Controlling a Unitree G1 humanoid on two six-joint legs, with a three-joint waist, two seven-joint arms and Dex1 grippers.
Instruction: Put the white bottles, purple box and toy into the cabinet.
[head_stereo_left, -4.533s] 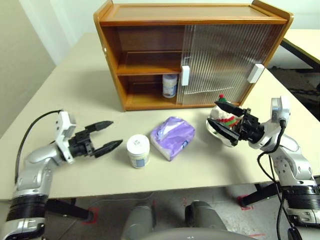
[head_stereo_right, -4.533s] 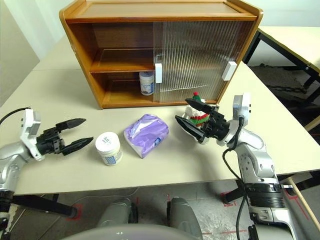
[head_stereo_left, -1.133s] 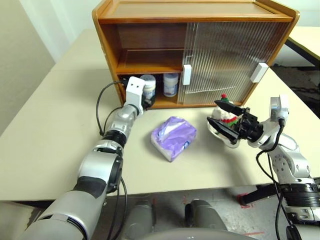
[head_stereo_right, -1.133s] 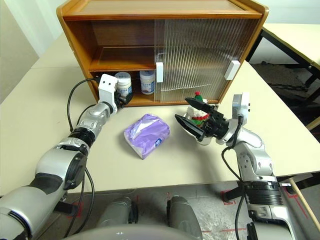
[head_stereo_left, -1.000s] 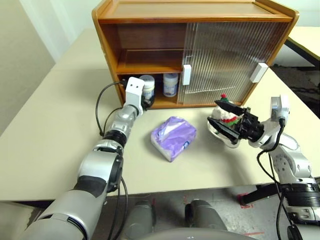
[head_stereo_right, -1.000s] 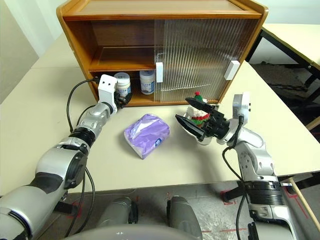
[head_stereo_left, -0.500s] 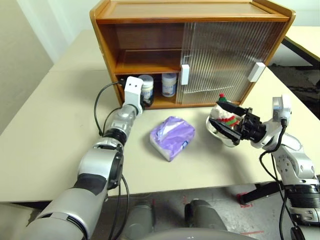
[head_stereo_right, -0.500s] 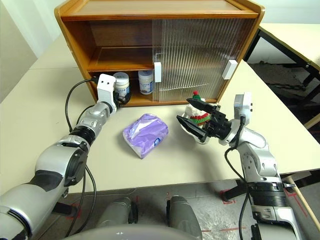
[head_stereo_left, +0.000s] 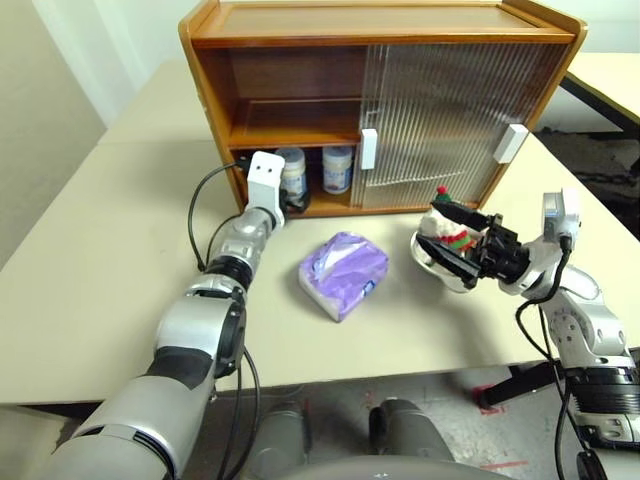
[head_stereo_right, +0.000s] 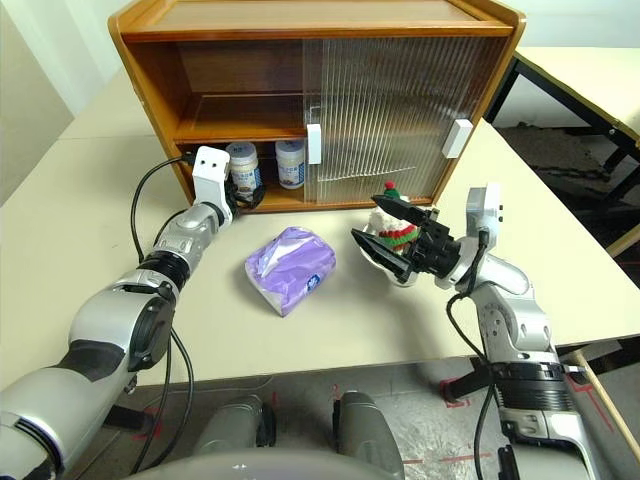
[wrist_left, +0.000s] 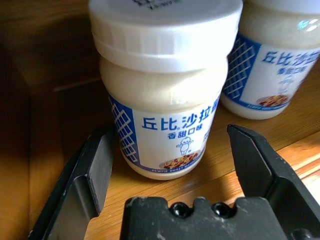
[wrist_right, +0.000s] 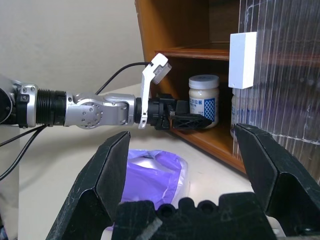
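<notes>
Left arm is reaching across the table (head_stereo_left: 90, 290) to the open left half of the cabinet (head_stereo_left: 300, 20), at the lower shelf. Left gripper (wrist_left: 175, 150) is standing spread, its two black fingers (wrist_left: 97, 167) flanking a white bottle (wrist_left: 167, 95) with a gap on each side; not pinching it. That bottle is sitting upright on the lower shelf, lid up, long axis vertical, printed label facing the gripper. The second white bottle (head_stereo_left: 337, 169) is standing upright just beside it, deeper toward the sliding door, also lid up. The two are close; touching or not, I cannot tell.

Ribbed sliding doors (head_stereo_left: 450, 110) are covering the right half of the cabinet, white handles (head_stereo_left: 368, 149) at their edges. The upper shelf is lying open on the left.

Purple box (head_stereo_left: 343, 274) is lying flat on the table in front of the cabinet, well apart from both grippers, long axis running diagonally from near-left to far-right, its white and blue mark at the near right corner.

Toy (head_stereo_left: 446, 228) is sitting in a shiny bowl (head_stereo_left: 437, 264) on the table right of the purple box, hat up, so roughly upright.

Right gripper (head_stereo_left: 453, 240) is hovering at the bowl with fingers spread wide, pointing left toward the toy, gripping nothing. Whether a finger is touching the bowl, I cannot tell.
</notes>
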